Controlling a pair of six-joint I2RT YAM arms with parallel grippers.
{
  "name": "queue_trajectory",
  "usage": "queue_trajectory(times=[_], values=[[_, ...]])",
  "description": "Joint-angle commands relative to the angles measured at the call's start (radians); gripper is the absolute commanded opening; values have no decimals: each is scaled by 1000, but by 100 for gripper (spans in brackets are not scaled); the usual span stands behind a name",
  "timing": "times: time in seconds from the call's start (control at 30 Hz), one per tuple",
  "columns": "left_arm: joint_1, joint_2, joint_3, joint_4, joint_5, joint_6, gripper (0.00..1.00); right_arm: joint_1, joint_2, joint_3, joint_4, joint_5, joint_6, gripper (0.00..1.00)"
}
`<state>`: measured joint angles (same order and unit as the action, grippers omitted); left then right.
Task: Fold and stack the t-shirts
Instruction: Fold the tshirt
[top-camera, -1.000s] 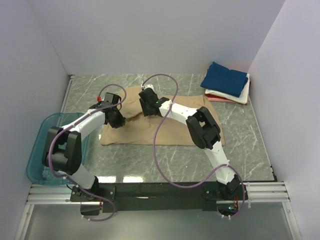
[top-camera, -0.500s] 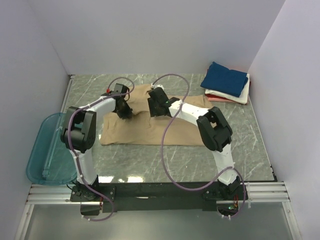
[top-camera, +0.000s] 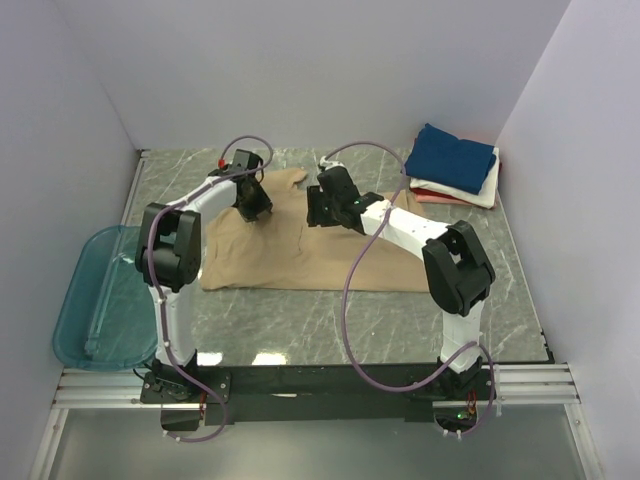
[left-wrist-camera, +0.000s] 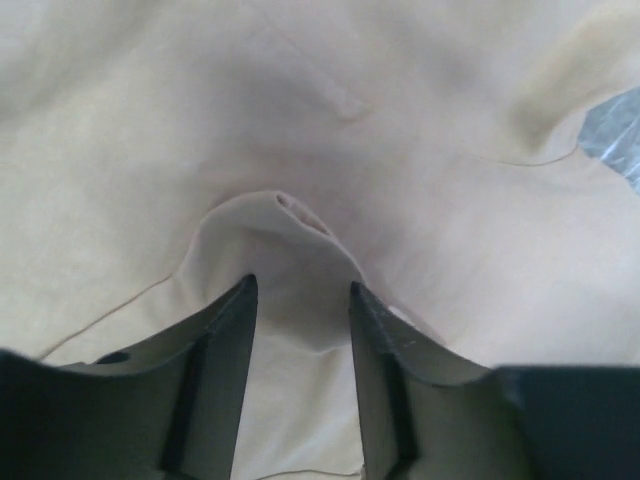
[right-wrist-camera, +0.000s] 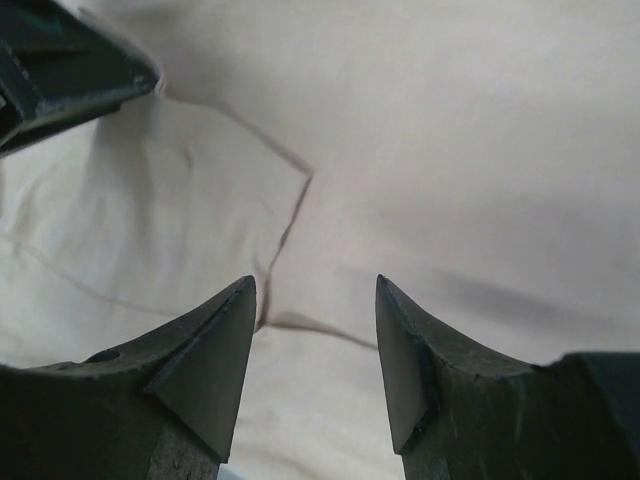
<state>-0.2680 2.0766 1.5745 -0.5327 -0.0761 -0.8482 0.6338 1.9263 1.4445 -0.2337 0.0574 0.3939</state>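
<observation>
A tan t-shirt (top-camera: 300, 255) lies spread flat on the table's middle. My left gripper (top-camera: 253, 205) is over its far left part, and my right gripper (top-camera: 317, 210) is over its far middle. In the left wrist view the gripper (left-wrist-camera: 300, 290) is open, its jaws straddling a raised fold of tan cloth (left-wrist-camera: 290, 215). In the right wrist view the gripper (right-wrist-camera: 315, 285) is open just above the tan cloth (right-wrist-camera: 450, 150), near a seam edge. Folded shirts are stacked at the back right: navy (top-camera: 450, 158) on top, white (top-camera: 462, 192) below, red (top-camera: 432, 197) at the bottom.
A translucent teal tub (top-camera: 95, 305) sits at the table's near left edge. White walls close in the left, back and right sides. Purple cables loop over both arms. Part of the left gripper (right-wrist-camera: 60, 70) shows at the right wrist view's top left.
The left gripper has moved toward the back of the table across the tan shirt. The left arm has swung inward from the tub side, and the right gripper has risen and shifted slightly right.
</observation>
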Motion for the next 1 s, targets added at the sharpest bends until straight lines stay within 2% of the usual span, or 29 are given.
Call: queue_trajectory(times=[0.0,0.3,0.47,0.63,0.83,0.97], values=[[23,-113,-45,14,-7,17,51,-14,-20,-4,25,-86,34,58],[38,-450,-396,4,-128,-77,53,-59,-33,-33,53,-241,120,58],[50,-579,-553,14,-163,-138,52,-28,-68,-96,51,-216,157,57],[52,-630,-701,65,-149,-187,49,-42,-191,-257,25,-81,235,57],[50,-635,-823,106,-159,-251,46,-161,-369,-491,39,-33,309,58],[52,-639,-875,59,-235,-324,43,-238,-447,-588,17,10,313,59]])
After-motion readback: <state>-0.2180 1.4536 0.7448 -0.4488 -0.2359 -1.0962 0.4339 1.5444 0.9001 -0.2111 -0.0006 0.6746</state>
